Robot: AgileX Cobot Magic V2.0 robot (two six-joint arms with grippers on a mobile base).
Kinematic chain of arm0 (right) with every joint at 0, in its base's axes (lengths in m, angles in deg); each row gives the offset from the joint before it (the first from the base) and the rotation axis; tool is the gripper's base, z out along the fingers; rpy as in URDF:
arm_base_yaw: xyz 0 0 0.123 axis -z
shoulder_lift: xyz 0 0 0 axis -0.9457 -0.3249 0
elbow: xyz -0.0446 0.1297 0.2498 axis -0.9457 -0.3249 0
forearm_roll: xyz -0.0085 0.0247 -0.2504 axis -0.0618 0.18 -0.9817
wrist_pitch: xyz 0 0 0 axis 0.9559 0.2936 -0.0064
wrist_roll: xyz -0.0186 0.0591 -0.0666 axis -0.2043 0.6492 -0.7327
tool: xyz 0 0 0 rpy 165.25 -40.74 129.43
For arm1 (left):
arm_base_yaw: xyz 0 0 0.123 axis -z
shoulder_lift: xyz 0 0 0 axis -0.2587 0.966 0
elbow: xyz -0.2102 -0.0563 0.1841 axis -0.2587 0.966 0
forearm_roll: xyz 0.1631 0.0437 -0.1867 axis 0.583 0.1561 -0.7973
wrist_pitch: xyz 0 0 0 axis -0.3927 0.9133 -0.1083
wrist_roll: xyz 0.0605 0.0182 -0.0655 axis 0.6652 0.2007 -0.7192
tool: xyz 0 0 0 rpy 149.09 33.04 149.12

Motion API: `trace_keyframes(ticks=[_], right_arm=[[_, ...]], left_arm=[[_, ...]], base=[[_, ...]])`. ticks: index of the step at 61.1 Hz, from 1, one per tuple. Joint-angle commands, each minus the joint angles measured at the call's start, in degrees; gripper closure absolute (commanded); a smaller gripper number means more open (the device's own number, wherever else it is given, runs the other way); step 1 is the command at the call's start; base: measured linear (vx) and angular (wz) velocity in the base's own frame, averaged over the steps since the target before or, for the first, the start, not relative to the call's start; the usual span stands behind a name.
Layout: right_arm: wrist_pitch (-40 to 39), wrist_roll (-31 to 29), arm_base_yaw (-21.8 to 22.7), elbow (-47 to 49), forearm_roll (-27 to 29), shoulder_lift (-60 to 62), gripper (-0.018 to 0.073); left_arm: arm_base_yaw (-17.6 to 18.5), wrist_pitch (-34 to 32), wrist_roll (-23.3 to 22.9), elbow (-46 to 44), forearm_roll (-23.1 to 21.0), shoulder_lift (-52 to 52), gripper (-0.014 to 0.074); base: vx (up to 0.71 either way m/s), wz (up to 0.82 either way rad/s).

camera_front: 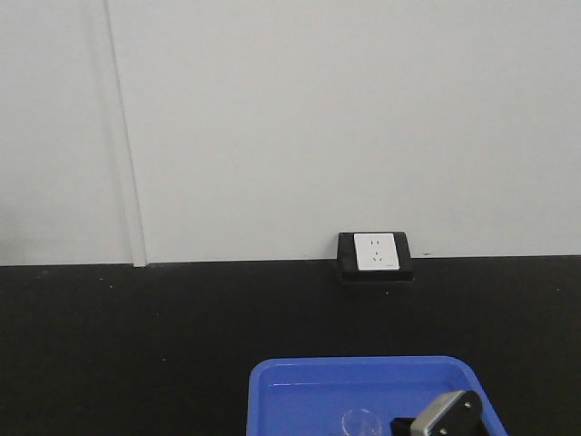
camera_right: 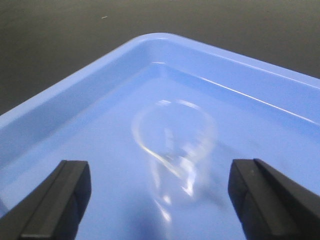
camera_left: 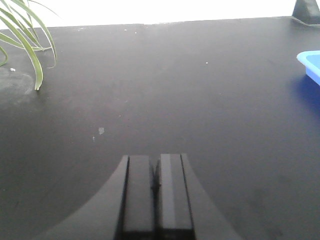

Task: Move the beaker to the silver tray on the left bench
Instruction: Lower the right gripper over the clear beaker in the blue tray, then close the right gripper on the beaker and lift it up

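While the beaker [camera_right: 172,145], blurred but seemingly upright, sits inside the blue tray [camera_right: 75,85] near a rounded corner, the right gripper [camera_right: 160,172] angles down toward it, jaws spread wide; the left gripper [camera_left: 156,172], pinched together, hovers over the black bench [camera_left: 175,90].

Beaker [camera_right: 172,145] sits in the plastic tray [camera_right: 75,95] on the bench [camera_front: 136,327], between the right gripper's [camera_right: 160,175] spread fingers; socket [camera_front: 376,252] at the wall behind the tray, left gripper [camera_left: 156,172] over worktop left of it, plant [camera_left: 25,35] further left.
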Motion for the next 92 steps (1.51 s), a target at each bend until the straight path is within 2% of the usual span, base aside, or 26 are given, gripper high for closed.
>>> trace_keyframes(ticks=[1, 6, 11, 32, 42, 49, 57, 65, 67, 84, 92], right_arm=[[-3.2, -3.0, -2.1, 4.3, 3.8, -0.9, -0.0044], [-1.9, -3.1, -3.0, 6.6, 8.7, -3.2, -0.0042], [-2.1, -3.1, -3.0, 8.1, 10.7, -5.1, -0.0041], [-6.2, -3.1, -3.0, 11.0, 10.6, -10.1, -0.0012], [-6.0, -3.1, -3.0, 13.3, 8.6, -11.0, 0.0038], [-5.8, -2.1, -3.0, 13.3, 8.6, -10.8, 0.0142], [-5.6, 0.7, -3.0, 13.3, 7.5, -9.4, 0.0333], [-2.9, 2.2, -3.0, 13.3, 2.6, -4.4, 0.0532], [-1.9, 3.1, -3.0, 13.3, 1.5, -2.9, 0.0578], [5.9, 19.3, -3.0, 13.9, -7.2, 14.5, 0.0575], [9.5, 30.7, -3.0, 17.0, -15.9, 20.6, 0.0575]], left_arm=[[0.2, -4.5, 0.0, 1.1, -0.4, -0.4, 0.0595], [0.2, -4.5, 0.0, 1.1, -0.4, -0.4, 0.0595], [0.2, -4.5, 0.0, 1.1, -0.4, -0.4, 0.0595], [0.2, -4.5, 0.0, 1.1, -0.4, -0.4, 0.0595], [0.2, -4.5, 0.0, 1.1, -0.4, -0.4, 0.0595], [0.2, -4.5, 0.0, 1.1, -0.4, -0.4, 0.0595], [0.2, -4.5, 0.0, 1.1, -0.4, -0.4, 0.0595], [0.2, -4.5, 0.0, 1.1, -0.4, -0.4, 0.0595], [0.2, -4.5, 0.0, 1.1, -0.4, -0.4, 0.0595], [0.2, -4.5, 0.0, 1.1, -0.4, -0.4, 0.0595], [0.2, -4.5, 0.0, 1.1, -0.4, -0.4, 0.0595]], base=[[0.0, 0.0], [0.0, 0.0], [0.0, 0.0], [0.0, 0.0], [0.0, 0.0], [0.0, 0.0], [0.0, 0.0], [0.0, 0.0], [0.0, 0.0], [0.0, 0.0], [0.0, 0.0]])
